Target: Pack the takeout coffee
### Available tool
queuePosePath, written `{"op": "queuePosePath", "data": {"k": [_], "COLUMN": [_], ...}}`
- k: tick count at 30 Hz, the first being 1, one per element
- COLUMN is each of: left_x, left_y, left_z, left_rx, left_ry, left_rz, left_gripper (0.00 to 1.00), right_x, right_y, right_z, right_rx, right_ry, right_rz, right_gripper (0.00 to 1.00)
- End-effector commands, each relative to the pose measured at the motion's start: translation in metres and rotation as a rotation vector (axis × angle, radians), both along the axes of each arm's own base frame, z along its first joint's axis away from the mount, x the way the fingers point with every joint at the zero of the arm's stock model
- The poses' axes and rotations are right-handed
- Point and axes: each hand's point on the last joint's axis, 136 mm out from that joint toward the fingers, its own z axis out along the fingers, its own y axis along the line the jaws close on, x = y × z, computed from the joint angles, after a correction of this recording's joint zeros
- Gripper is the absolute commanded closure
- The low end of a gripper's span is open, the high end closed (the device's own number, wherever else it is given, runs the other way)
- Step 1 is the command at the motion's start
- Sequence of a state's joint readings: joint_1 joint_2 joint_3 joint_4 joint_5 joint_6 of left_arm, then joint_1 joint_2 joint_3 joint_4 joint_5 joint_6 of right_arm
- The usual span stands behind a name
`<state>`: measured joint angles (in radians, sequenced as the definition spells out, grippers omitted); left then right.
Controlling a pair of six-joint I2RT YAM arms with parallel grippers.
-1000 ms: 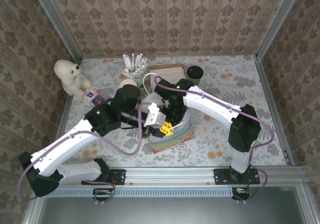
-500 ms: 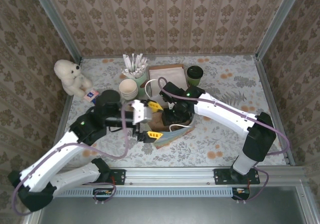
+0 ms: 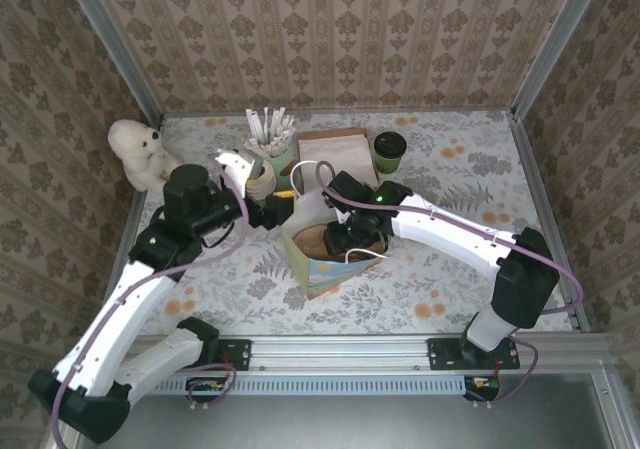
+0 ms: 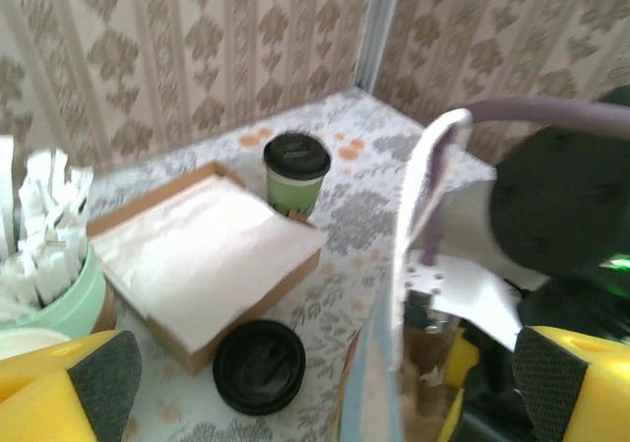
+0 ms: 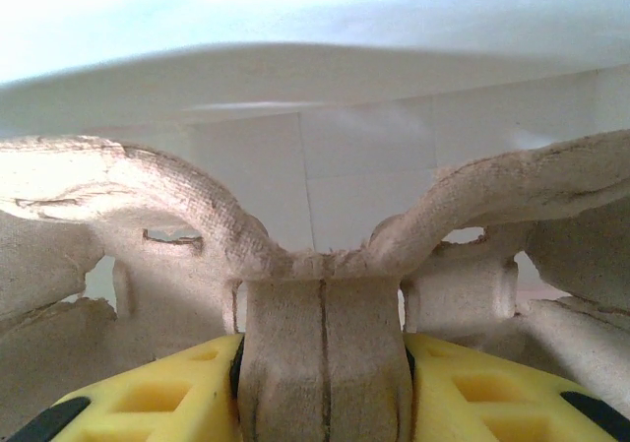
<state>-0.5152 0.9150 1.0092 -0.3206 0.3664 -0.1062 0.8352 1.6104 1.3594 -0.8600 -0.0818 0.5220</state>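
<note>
- My right gripper (image 5: 325,383) pinches the centre rib of the carrier (image 5: 325,265) inside the bag (image 3: 318,269). That rib is thin pulp, so a tug could tear it or let it slip.
- My left gripper (image 4: 320,388) is spread wide and holds nothing. Nothing props the bag mouth, so I think it may sag or tip as the right arm pulls out.
- The coffee (image 3: 389,149) stands upright at the far side, just beside the napkin box (image 4: 207,255) and well apart from the bag. It is not yet packed.
- A loose lid (image 4: 259,366) lies near the box and may get knocked on the reach.
- From above, my right arm hides the bag floor, so I cannot tell whether the carrier sits flat.
</note>
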Motion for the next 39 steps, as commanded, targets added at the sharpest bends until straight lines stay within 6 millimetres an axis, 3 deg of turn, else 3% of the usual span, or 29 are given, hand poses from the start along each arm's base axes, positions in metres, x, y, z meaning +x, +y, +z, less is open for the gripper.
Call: {"op": "queuePosePath", "data": {"k": [1, 5, 12, 18, 23, 25, 30, 39], "left_x": [0.018, 0.035, 0.058, 0.045, 0.047, 0.052, 0.06, 0.064], "left_y": [0.0, -0.012, -0.025, -0.044, -0.042, -0.04, -0.037, -0.048], "left_z": [0.01, 0.012, 0.002, 0.01, 0.016, 0.016, 0.014, 0.014], "left_rx": [0.009, 0.038, 0.071, 0.015, -0.005, -0.016, -0.046, -0.108], "left_ry": [0.05, 0.052, 0.121, 0.131, 0.126, 0.142, 0.192, 0.259], "left_rz": [0.049, 0.026, -0.027, -0.182, -0.153, -0.111, -0.051, -0.037], "left_gripper": [0.0, 0.03, 0.21, 0.4, 0.86, 0.94, 1.0, 1.0], "right_x": [0.001, 0.001, 0.001, 0.003, 0.004, 0.004, -0.001, 0.0], "right_y": [0.0, -0.001, 0.0, 0.001, -0.004, -0.008, -0.013, -0.018], "right_z": [0.007, 0.006, 0.003, 0.002, -0.001, -0.007, -0.02, -0.034], "right_rx": [0.004, 0.001, 0.003, -0.005, -0.034, -0.067, -0.149, -0.252], "right_ry": [-0.048, -0.047, -0.047, -0.043, -0.055, -0.053, -0.027, 0.004], "right_rz": [0.032, 0.03, 0.03, 0.036, 0.03, 0.04, 0.119, 0.139], "right_gripper": [0.56, 0.56, 0.56, 0.56, 0.56, 0.56, 0.56, 0.56]}}
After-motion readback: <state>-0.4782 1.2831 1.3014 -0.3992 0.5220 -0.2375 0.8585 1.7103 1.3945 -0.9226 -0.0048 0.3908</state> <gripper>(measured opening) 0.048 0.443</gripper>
